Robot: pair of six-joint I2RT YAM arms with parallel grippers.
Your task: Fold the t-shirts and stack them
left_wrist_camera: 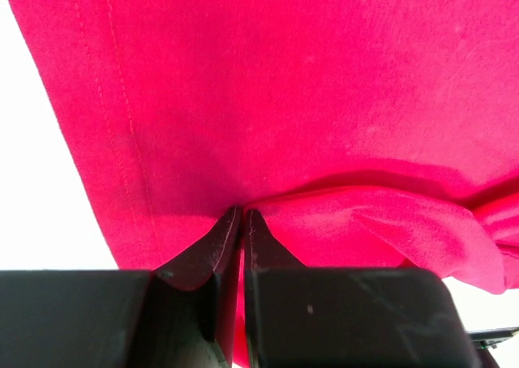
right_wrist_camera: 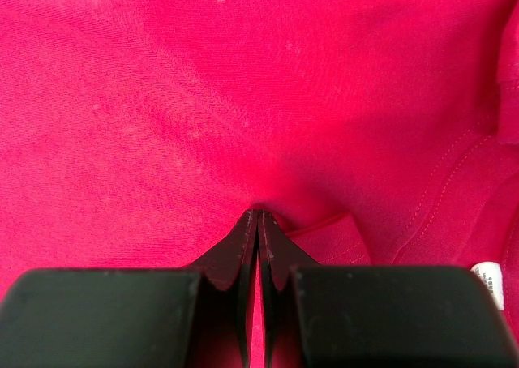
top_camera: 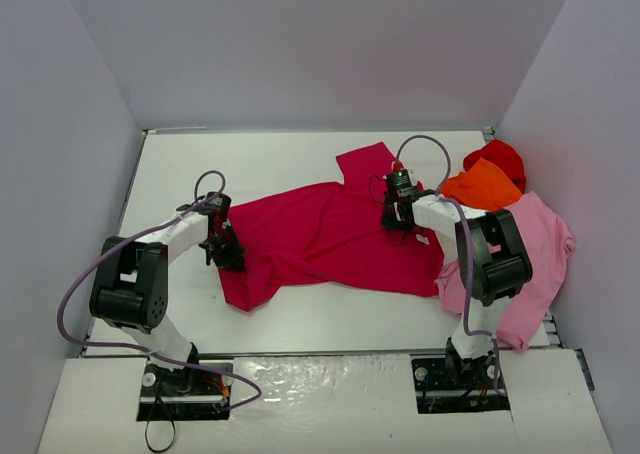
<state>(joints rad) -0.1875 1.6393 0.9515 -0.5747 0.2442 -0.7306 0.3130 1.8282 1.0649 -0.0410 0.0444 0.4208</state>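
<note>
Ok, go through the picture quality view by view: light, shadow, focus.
Top external: soft even light, sharp, only faint shadows beside the crimson cloth t-shirt. Left wrist: white table blown out, hem stitching crisp, shadowed crease at the shut left claw. Right wrist: red fills the frame, dark shadow at the shut right claw, small white tag slightly soft.

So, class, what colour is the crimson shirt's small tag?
The tag is white, clearest in the right wrist view.
</note>
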